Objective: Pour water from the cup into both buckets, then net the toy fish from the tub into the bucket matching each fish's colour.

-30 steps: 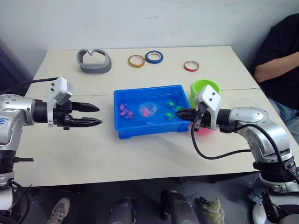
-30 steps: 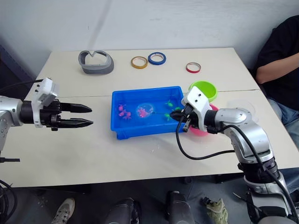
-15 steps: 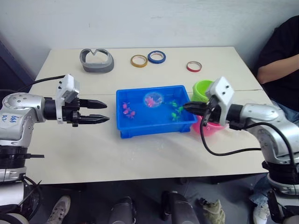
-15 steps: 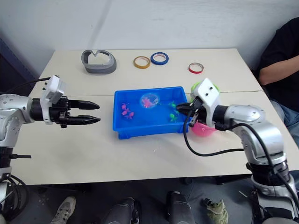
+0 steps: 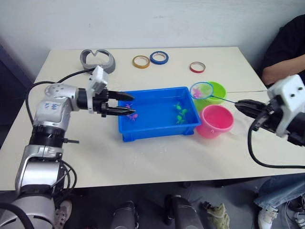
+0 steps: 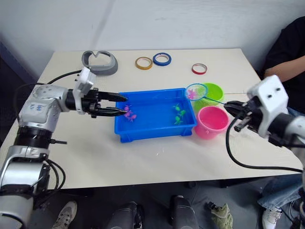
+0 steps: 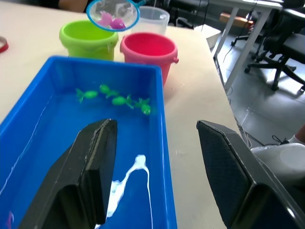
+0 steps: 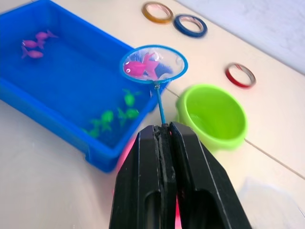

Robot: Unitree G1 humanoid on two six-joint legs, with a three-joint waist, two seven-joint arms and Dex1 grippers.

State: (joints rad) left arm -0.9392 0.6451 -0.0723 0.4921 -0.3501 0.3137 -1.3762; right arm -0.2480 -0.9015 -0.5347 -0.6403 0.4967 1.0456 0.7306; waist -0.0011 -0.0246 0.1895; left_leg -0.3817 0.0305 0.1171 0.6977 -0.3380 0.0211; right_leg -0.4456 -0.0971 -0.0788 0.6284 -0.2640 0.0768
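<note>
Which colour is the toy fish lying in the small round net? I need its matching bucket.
Pink: the tiny plastic fish in the blue-rimmed net, clearest in the right wrist view.

The seated person (image 5: 286, 47) is cut off by the frame's edge.

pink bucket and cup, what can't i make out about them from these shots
- Pink bucket: any water inside is unreadable in the eye views; in the right wrist view the right end effector covers it.
- Cup: the buckets hide its lower part in the left wrist view, so its contents are unclear.
</note>
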